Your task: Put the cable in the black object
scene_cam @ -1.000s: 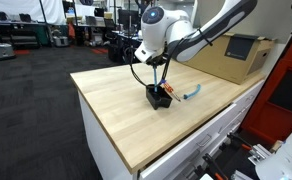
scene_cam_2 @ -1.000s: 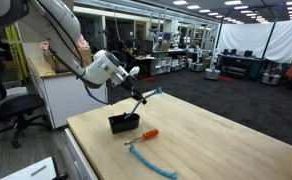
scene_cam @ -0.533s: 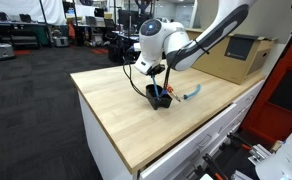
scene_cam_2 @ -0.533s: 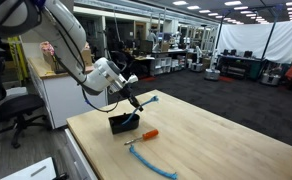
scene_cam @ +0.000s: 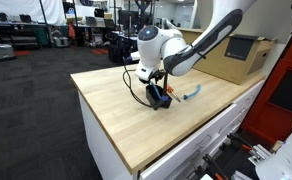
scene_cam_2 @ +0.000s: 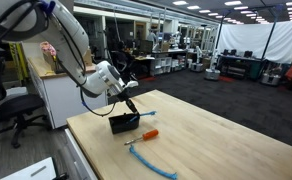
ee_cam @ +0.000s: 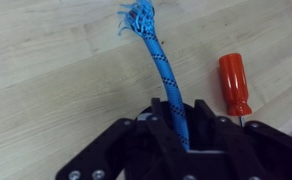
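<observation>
My gripper (ee_cam: 176,108) is opening around the cable (ee_cam: 158,55), a blue cord with dark flecks. Its frayed end sticks out beyond the jaws over the wooden table. In both exterior views the gripper (scene_cam: 158,88) (scene_cam_2: 129,106) is low, right over the black object (scene_cam: 159,99) (scene_cam_2: 124,123), a small black container on the table. The cable (scene_cam_2: 148,96) runs down from the jaws. Its lower part is inside the black object.
A red-orange screwdriver (ee_cam: 234,85) (scene_cam_2: 146,134) lies beside the black object. Another light-blue cord (scene_cam_2: 151,160) (scene_cam: 193,93) lies loose on the wooden table (scene_cam: 116,110). A brown cardboard box (scene_cam: 236,55) stands at the table's far end.
The gripper has come down with the cable in it, from above the black object to just over it. The loose cord and the screwdriver have not moved.
</observation>
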